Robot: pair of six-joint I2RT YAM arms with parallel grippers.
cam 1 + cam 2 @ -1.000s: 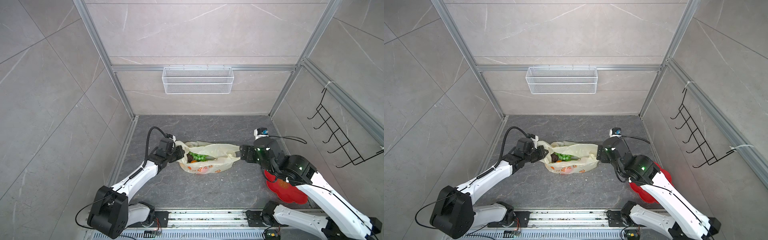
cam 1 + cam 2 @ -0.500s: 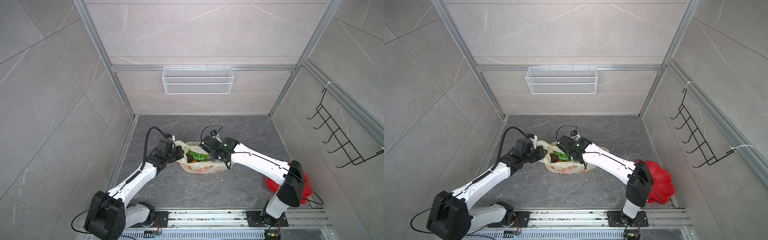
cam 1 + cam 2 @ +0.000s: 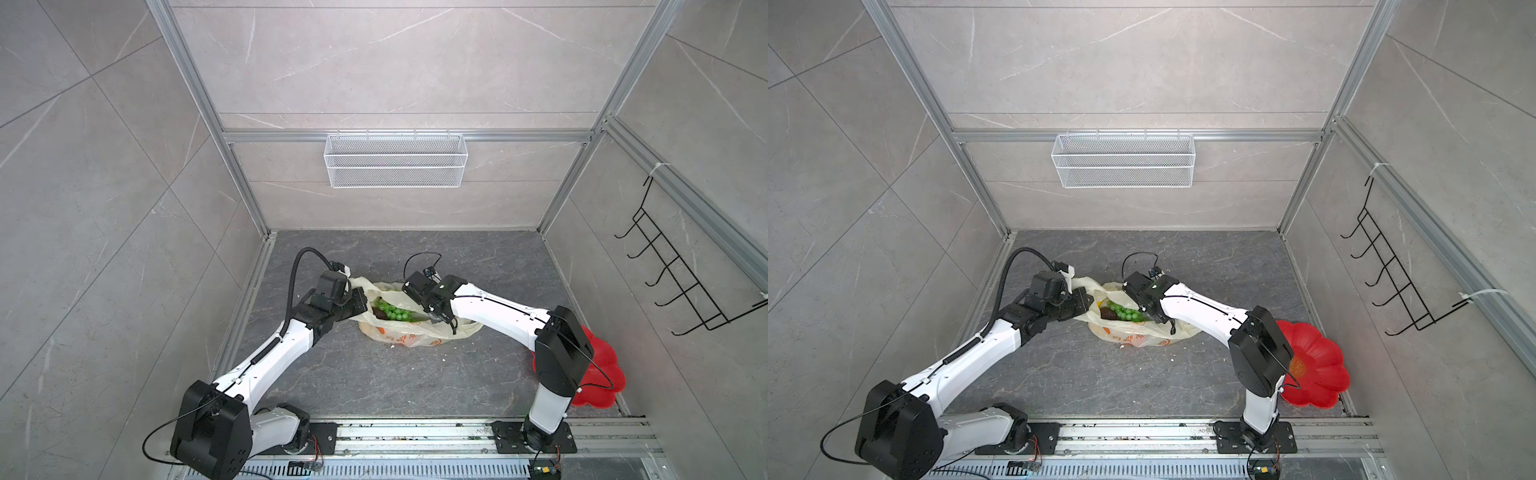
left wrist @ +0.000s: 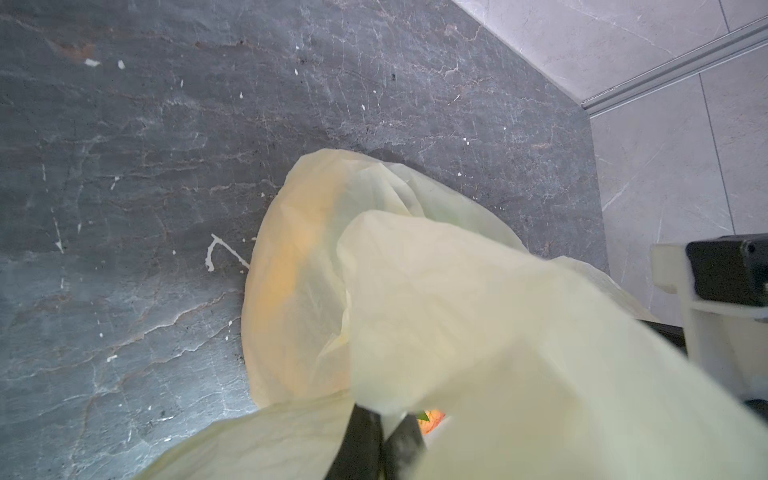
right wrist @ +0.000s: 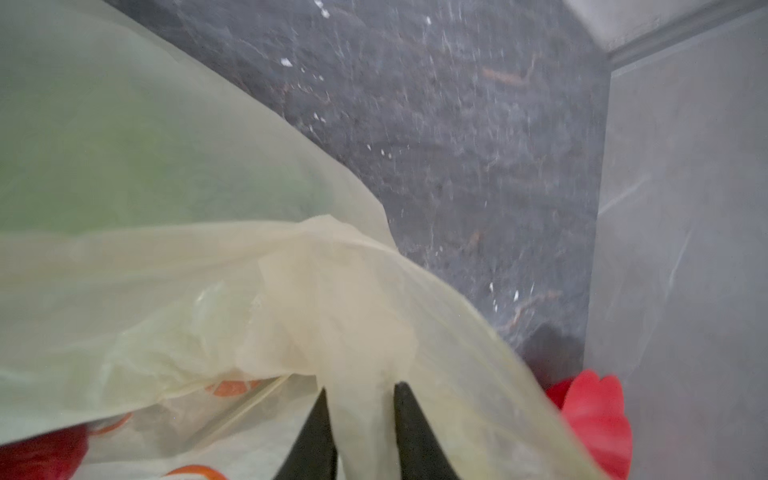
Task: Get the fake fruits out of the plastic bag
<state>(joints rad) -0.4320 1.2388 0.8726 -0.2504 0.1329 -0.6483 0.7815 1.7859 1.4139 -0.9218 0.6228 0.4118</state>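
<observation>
The plastic bag (image 3: 415, 332) (image 3: 1133, 332) lies on the dark floor with its mouth held apart. In both top views a green grape bunch (image 3: 392, 311) (image 3: 1124, 311) and a dark fruit (image 3: 1108, 313) show inside it. My left gripper (image 3: 361, 305) (image 4: 384, 419) is shut on the bag's left rim. An orange fruit (image 4: 432, 417) peeks past its fingers. My right gripper (image 3: 445, 323) (image 5: 359, 395) is open, with the film at the bag's right rim (image 5: 291, 291) between its fingers. Something green (image 5: 124, 145) shows blurred through the film, and a red fruit (image 5: 37, 453) lies under it.
A red flower-shaped plate (image 3: 598, 374) (image 3: 1316, 365) (image 5: 594, 411) sits at the right wall, behind my right arm's elbow. A white wire basket (image 3: 395, 160) hangs on the back wall. A black hook rack (image 3: 673, 282) hangs on the right wall.
My right arm swung from the bag's right rim further in over the bag. The left gripper stayed shut on the left rim.
</observation>
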